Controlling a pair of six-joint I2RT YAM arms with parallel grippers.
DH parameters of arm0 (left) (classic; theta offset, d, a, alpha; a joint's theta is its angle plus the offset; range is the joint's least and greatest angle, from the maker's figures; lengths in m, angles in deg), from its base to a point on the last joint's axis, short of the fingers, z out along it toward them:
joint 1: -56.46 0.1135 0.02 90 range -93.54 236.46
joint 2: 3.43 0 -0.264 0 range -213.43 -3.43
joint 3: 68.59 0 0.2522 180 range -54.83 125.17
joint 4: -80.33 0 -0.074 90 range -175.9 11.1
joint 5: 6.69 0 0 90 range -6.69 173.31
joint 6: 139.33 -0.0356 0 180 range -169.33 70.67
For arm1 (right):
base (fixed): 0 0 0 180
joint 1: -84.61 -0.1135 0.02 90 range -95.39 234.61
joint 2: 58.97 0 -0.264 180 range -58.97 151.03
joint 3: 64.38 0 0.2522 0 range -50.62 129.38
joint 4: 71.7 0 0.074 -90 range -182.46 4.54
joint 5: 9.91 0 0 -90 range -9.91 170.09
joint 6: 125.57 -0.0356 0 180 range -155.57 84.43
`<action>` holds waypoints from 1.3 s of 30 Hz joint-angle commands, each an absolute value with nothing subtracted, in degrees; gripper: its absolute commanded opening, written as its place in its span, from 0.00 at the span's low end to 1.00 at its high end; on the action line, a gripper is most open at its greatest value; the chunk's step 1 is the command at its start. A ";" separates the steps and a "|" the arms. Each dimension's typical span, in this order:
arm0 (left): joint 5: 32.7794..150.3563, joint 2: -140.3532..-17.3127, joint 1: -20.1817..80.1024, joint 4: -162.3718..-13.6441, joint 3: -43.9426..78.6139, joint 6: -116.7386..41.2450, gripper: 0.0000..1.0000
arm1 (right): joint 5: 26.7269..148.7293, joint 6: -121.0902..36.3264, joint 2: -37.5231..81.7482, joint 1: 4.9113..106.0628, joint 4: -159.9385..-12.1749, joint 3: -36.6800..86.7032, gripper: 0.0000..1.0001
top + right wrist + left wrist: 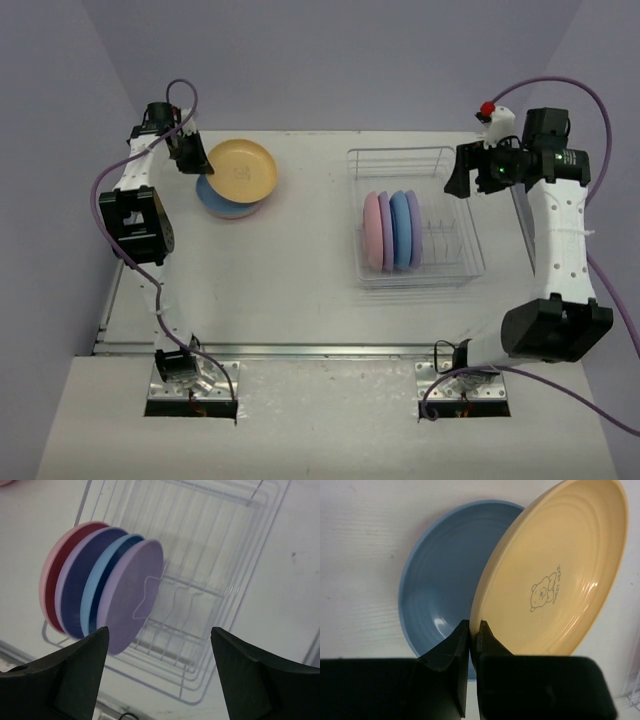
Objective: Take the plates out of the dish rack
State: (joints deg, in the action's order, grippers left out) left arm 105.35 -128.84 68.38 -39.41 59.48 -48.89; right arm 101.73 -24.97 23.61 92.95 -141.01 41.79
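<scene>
**Near half of rack.** Silver wire rectangular dish rack [400, 151] sits on the white desk [300, 290]. Four round matte plates stand on edge in its near-left part, packed side by side. From rack's left they are the pink plate [371, 232], lilac plate [386, 234], blue plate [400, 230] and outer lilac plate [135, 590]. Faces point left-right and rims run near-far. Dividers right of the row are bare.

**Far-right corner of rack.** Right pincer [159, 632] hovers here, fingers spread wide, holding nothing. The row lies toward near-left of it, with the outer lilac plate closest. Right arm is much the nearer one. Judgement: next grab must drop onto a top rim, fingers either side of one plate, so the jaw line needs to cross the rim. Gaps between plates look tight, so there is a risk of nipping two.

**Well left of rack, far side.** Left pincer [474, 627] is pressed together on the rim of a cream-yellow round plate w/ bear print [555, 580], which is tilted. It hangs over a blue round plate [445, 575] lying flat on a pinkish plate. Cannot tell if the two touch. Judgement: set-down is in hand, approx. half of unloading left.
</scene>
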 commanded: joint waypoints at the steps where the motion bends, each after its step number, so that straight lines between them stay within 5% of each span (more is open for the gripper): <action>1: 101.00 -130.60 70.56 -43.01 61.58 -47.34 0.00 | 123.55 -27.86 24.97 101.53 -148.97 39.70 0.82; 9: 97.69 -130.86 71.58 -45.11 58.54 -46.95 0.04 | 132.74 -25.87 27.65 101.66 -153.45 38.75 0.80; 13: 97.06 -129.54 71.59 -44.79 58.09 -47.30 0.56 | 135.18 -25.30 29.19 101.21 -155.23 37.95 0.77; 17: 97.79 -126.67 71.49 -44.43 57.33 -47.74 0.86 | 133.93 -25.88 29.35 98.45 -154.31 37.37 0.74; 39: 98.34 -101.84 63.15 -46.31 43.27 -51.29 0.91 | 125.39 -27.42 35.81 91.38 -148.73 34.52 0.55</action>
State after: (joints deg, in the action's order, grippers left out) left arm 98.75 -105.39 66.52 -44.03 44.87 -50.38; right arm 126.16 -28.64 35.32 91.23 -151.06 35.13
